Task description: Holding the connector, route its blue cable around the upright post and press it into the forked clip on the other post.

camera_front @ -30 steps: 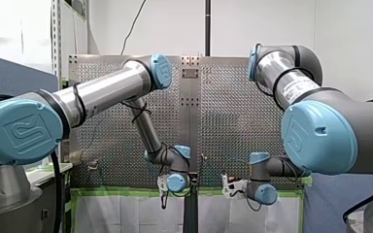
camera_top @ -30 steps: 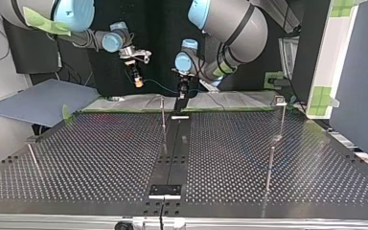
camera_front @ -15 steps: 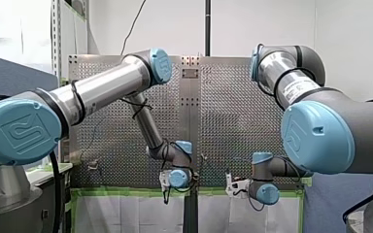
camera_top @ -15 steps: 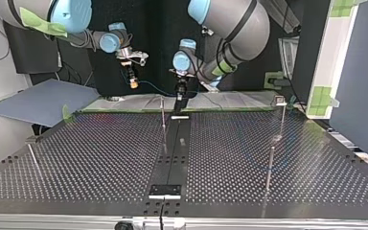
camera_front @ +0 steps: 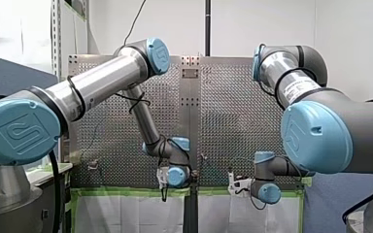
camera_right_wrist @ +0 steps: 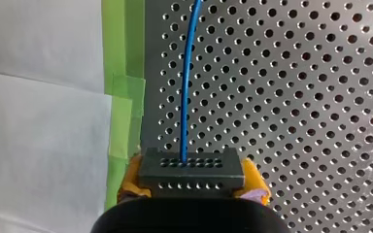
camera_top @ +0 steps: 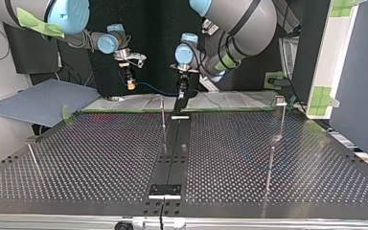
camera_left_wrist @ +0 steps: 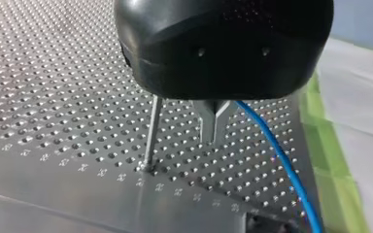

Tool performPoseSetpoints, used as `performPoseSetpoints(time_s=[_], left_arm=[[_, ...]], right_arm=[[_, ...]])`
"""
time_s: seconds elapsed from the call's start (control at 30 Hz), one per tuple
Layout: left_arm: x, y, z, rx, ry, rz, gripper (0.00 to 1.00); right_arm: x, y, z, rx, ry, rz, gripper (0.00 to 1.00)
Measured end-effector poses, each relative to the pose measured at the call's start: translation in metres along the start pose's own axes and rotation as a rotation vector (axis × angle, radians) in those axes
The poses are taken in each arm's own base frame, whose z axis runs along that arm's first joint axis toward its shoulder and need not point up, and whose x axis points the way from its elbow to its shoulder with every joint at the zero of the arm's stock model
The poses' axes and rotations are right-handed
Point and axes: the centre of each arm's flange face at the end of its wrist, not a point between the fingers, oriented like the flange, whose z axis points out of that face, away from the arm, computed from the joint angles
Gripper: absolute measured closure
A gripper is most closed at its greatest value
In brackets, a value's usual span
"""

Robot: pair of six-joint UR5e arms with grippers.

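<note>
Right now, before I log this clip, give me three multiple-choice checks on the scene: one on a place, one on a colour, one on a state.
1. Where is the connector?
A. lying on the floor
B. between my right gripper's yellow pads
C. in the forked clip

2. What colour is the tape along the table's edge?
A. red
B. white
C. green

3. The blue cable is:
A. not yet in the forked clip
B. pressed into the clip
C. cut off at the connector

Answers:
1 B: the right wrist view shows a pad on either side of it.
2 C: a green strip borders the perforated plate.
3 A: in the top view it spans from my right gripper to my left gripper, away from the clip's post.
</note>
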Motion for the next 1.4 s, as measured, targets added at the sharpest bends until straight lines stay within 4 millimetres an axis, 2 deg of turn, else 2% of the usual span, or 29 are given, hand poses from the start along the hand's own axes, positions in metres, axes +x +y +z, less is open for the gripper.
performPoseSetpoints(time_s=[0.17,0.5,0.67,0.83,1.07,1.4], left_arm=[[0.01,-0.001,-0.016,0.023,0.008,0.011,0.99],[0.022,-0.019,-0.041,0.052,0.018,0.03,0.99],[0.022,-0.018,-0.048,0.058,0.016,0.029,0.99],[0.011,-0.02,-0.052,0.063,0.007,0.025,0.99],[-0.012,-0.025,-0.056,0.072,-0.015,0.015,0.99],[-0.017,-0.024,-0.053,0.086,-0.015,0.015,0.99]], right_arm=[[0.003,-0.002,0.001,0.003,0.003,-0.011,1.0],[0.003,-0.001,-0.004,0.001,0.007,-0.015,1.0],[0.003,0.001,-0.005,-0.001,0.011,-0.016,1.0],[0.005,0.003,-0.005,0.0,0.013,-0.016,1.0],[0.025,0.007,-0.011,-0.004,0.026,-0.015,1.0],[0.069,0.017,-0.012,-0.024,0.096,0.008,1.0]])
